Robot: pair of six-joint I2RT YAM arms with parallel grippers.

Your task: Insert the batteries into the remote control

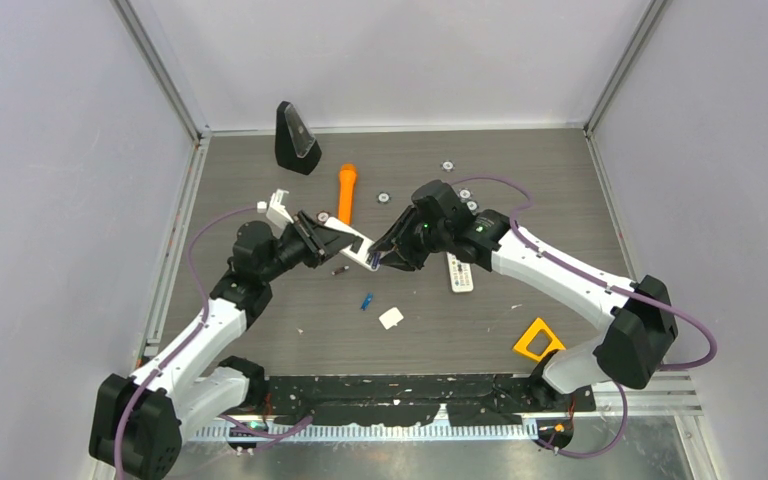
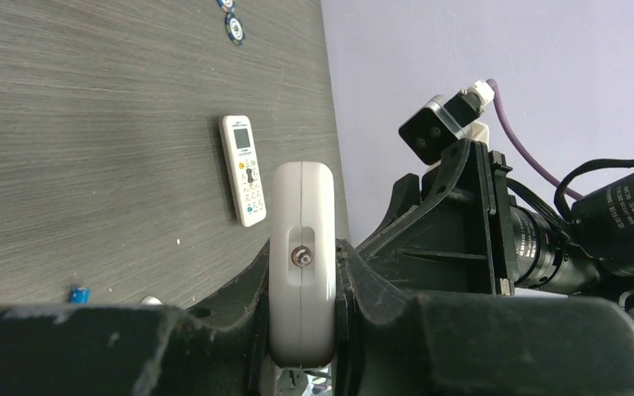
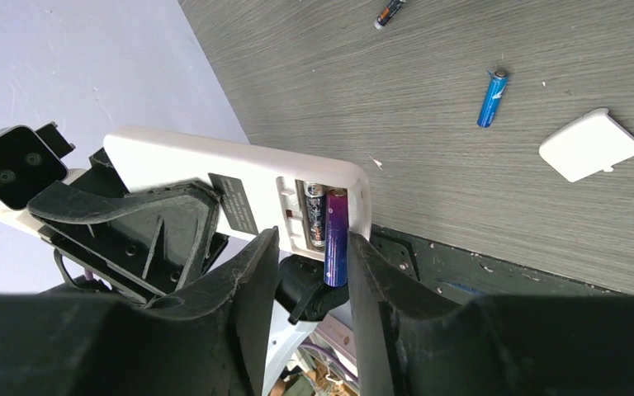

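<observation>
Releasing a purple battery (image 3: 335, 239) in the left-clamped remote (image 3: 215, 169), right fingers (image 3: 248, 272) reveal its compartment.

purple battery (image 3: 335, 237) in remote

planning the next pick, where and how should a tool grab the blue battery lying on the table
Take the blue battery across its middle, straight down from above, fingers either side of its long axis. It lies flat and alone on the table, clear of the white cover, so both long sides are exposed.
</observation>
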